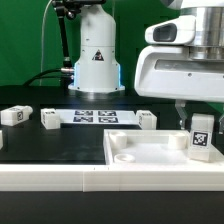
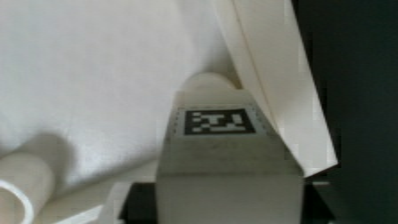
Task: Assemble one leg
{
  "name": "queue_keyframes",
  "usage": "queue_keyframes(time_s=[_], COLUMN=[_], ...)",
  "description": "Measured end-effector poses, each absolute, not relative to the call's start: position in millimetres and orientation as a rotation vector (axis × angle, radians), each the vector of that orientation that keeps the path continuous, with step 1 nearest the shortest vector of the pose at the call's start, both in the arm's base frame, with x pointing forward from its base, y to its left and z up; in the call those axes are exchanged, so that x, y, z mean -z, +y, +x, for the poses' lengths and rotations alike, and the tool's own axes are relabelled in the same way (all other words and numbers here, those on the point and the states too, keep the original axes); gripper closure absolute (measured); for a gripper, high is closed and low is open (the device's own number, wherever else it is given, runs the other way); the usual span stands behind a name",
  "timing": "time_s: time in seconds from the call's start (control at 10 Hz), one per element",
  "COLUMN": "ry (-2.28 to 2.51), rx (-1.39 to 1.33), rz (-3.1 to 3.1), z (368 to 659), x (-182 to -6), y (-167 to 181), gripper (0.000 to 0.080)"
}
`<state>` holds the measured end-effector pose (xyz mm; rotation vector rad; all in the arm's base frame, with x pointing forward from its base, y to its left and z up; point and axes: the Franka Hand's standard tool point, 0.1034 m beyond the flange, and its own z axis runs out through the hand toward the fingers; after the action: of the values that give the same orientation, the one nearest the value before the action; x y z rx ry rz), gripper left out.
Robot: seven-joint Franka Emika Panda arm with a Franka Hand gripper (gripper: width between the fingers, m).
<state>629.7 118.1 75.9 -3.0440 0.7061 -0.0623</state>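
Observation:
In the exterior view my gripper (image 1: pixel 199 116) is shut on a leg (image 1: pixel 200 137), a small white post with a black-and-white tag, held upright over the right part of the white tabletop tray (image 1: pixel 150 150). In the wrist view the held leg (image 2: pixel 224 150) fills the middle, its tag facing the camera, with dark fingers (image 2: pixel 139 198) on both of its sides. Its far end sits close to the tray's raised rim (image 2: pixel 267 70); whether it touches the tray floor I cannot tell. A round corner socket (image 2: pixel 27 175) shows in the wrist view.
Four other white legs lie on the black table: two (image 1: pixel 14 116) at the exterior view's left, one (image 1: pixel 49 119) beside them, one (image 1: pixel 147 119) behind the tray. The marker board (image 1: pixel 98 117) lies flat behind. The robot base (image 1: pixel 95 60) stands at the back.

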Motion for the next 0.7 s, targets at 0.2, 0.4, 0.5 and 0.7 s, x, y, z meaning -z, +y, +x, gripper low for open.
queue_keyframes(time_s=[0.2, 0.4, 0.5, 0.7], ry=[1.013, 1.263, 1.317, 1.625], rx=[0.061, 0.054, 0.053, 0.064], rz=[-2.958, -2.861, -2.836, -2.664], z=[628.8, 628.3, 628.1, 626.8], x=[-75.9, -75.7, -75.4, -75.0], y=[118.4, 117.6, 117.3, 116.4], gripper=[0.0508, 0.0507, 0.0507, 0.0507])
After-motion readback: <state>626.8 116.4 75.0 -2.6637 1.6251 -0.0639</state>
